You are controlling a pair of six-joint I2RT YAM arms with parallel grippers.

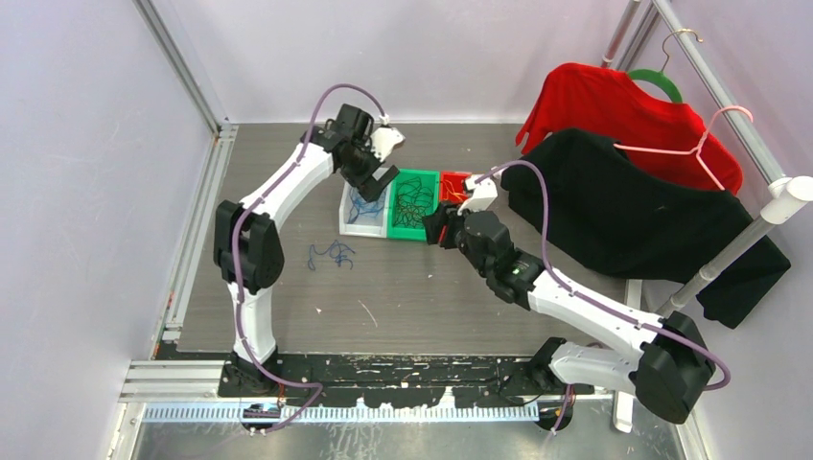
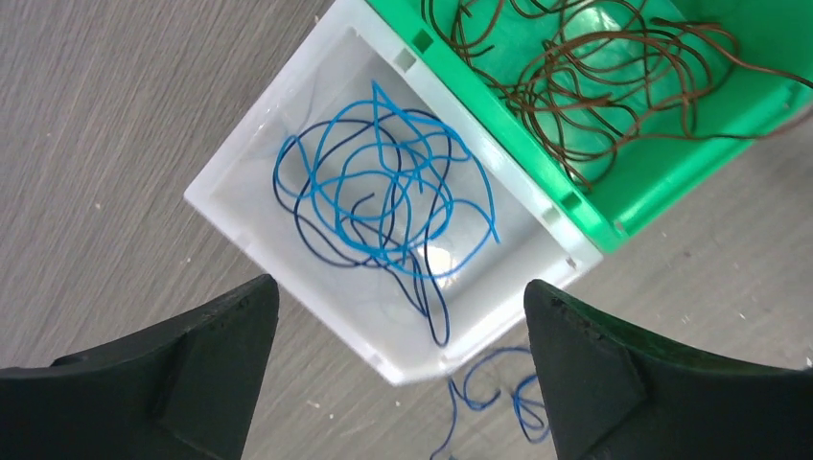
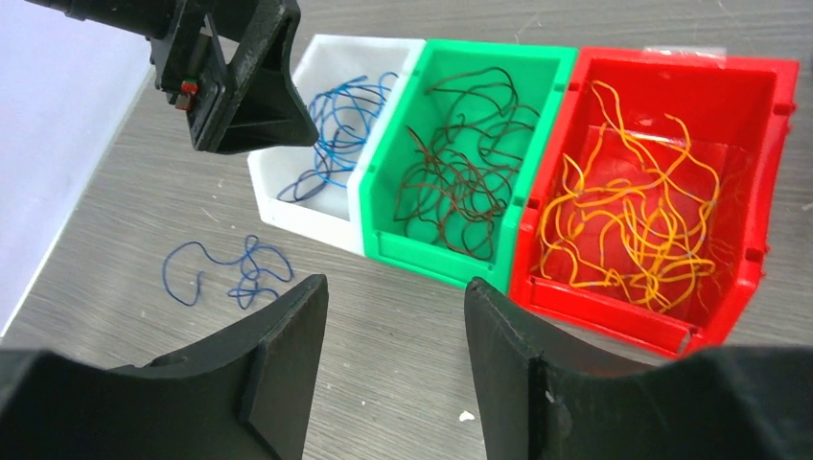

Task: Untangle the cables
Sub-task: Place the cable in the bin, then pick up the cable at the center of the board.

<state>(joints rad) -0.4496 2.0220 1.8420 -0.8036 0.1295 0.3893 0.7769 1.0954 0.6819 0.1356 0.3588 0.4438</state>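
Blue cables (image 2: 383, 192) lie coiled in a white bin (image 2: 222, 206). Dark brown cables (image 3: 460, 163) fill the green bin (image 3: 422, 254) beside it, and orange-yellow cables (image 3: 633, 220) fill the red bin (image 3: 614, 307). A loose bunch of blue cables (image 1: 331, 254) rests on the table left of the bins, also in the right wrist view (image 3: 230, 273). My left gripper (image 2: 400, 286) hangs open above the white bin with nothing between its fingers. My right gripper (image 3: 395, 284) is open and empty over the bare table in front of the green bin.
The three bins (image 1: 414, 201) stand side by side at the middle back of the grey table. A red shirt (image 1: 614, 105) and a black shirt (image 1: 633, 211) hang on a rack at the right. Metal rails (image 1: 192, 240) edge the table's left side.
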